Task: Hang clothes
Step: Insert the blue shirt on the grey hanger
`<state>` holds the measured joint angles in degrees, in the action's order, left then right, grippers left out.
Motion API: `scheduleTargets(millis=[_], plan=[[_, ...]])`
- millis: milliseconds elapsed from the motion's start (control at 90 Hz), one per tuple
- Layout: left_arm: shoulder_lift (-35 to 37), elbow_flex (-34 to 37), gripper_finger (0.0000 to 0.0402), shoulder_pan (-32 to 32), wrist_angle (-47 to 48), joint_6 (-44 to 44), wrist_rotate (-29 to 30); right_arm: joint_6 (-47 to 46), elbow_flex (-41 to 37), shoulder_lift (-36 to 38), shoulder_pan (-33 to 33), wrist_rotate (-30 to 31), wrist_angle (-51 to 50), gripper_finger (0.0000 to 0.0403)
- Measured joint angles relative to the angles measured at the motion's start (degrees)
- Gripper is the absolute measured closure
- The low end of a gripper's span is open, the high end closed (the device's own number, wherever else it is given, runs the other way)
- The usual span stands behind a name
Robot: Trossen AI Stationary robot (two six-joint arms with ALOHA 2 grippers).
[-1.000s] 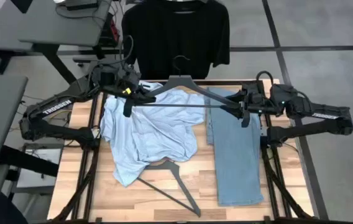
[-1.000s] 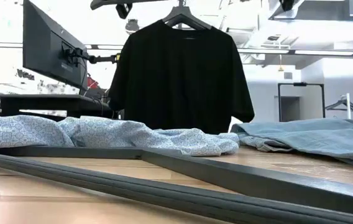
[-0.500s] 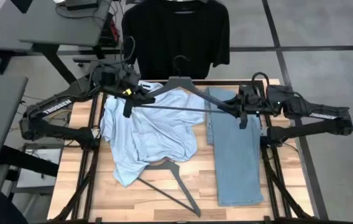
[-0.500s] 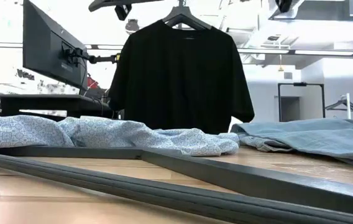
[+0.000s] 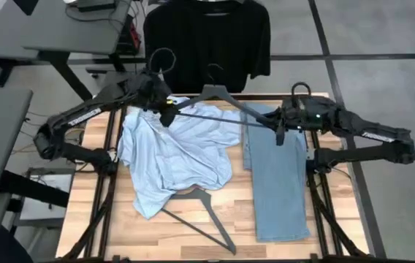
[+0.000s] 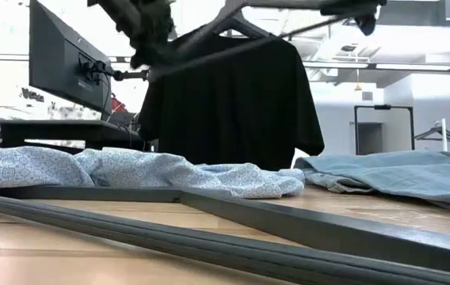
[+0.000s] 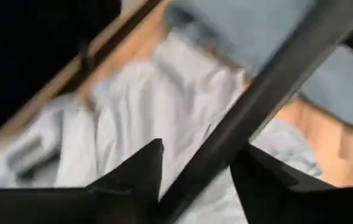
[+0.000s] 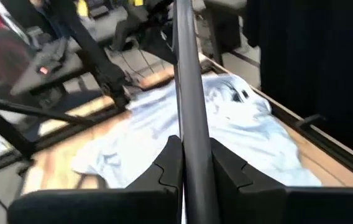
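Left tool [image 5: 166, 115] and right tool [image 5: 280, 130] each clamped on one end of raised hanger [image 5: 218, 95]; shirt [image 5: 174, 150] and jeans [image 5: 277, 183] flat on surface [image 5: 193, 234]; t-shirt [image 5: 206, 40] hung behind.

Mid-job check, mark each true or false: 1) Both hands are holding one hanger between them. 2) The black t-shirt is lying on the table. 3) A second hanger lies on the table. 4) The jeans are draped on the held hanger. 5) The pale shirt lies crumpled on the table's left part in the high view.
1) True. The left hand and the right hand each grip an end of the dark hanger, raised above the table.
2) False. The black t-shirt hangs beyond the table's far edge.
3) True. A second hanger lies near the front.
4) False. The jeans lie flat on the table.
5) True. The pale shirt lies crumpled there.
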<state>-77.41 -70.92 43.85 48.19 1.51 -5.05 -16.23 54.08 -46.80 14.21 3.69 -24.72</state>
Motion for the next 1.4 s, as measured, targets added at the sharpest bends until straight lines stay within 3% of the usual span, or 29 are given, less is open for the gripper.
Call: scheduleTargets(millis=[78,167,222,378,700,989,1233,1322,1400], plan=[[-3.6,0.4,0.0210,5.0,0.3,-5.3,-0.6,0.2,0.2,-0.6,1.6,-0.8,0.0,0.0374],[-5.7,0.1,0.0204,8.6,0.0,-10.9,-15.5,-2.0,0.2,-1.9,3.8,-0.9,-0.3,0.0374],[-7.1,0.1,0.0204,10.2,-0.6,-13.9,-19.4,-2.5,0.0,-2.5,5.4,-0.8,-0.2,0.0374],[-8.2,0.0,0.0205,15.2,-7.1,-22.6,-6.7,-4.7,0.3,-2.7,7.9,-0.5,0.2,0.0374],[-19.2,0.1,0.0205,24.6,-13.2,-26.2,-9.7,-7.8,0.2,-5.1,8.8,-1.1,-0.6,0.0374],[-28.0,0.1,0.0205,25.3,-14.3,-32.0,-12.6,-9.0,0.1,-7.2,8.8,-1.2,-0.9,0.0374],[-30.5,0.1,0.0206,25.1,-15.2,-31.9,-9.7,-9.2,0.1,-7.7,8.8,-1.2,-0.6,0.0374],[-30.5,0.0,0.0226,24.3,-14.4,-32.8,-9.1,-8.4,0.1,-7.7,8.8,-1.1,-0.7,0.0374],[-30.5,0.0,0.0277,23.7,-13.8,-33.4,-8.3,-7.4,0.1,-7.7,8.8,-1.1,-0.7,0.0374]])
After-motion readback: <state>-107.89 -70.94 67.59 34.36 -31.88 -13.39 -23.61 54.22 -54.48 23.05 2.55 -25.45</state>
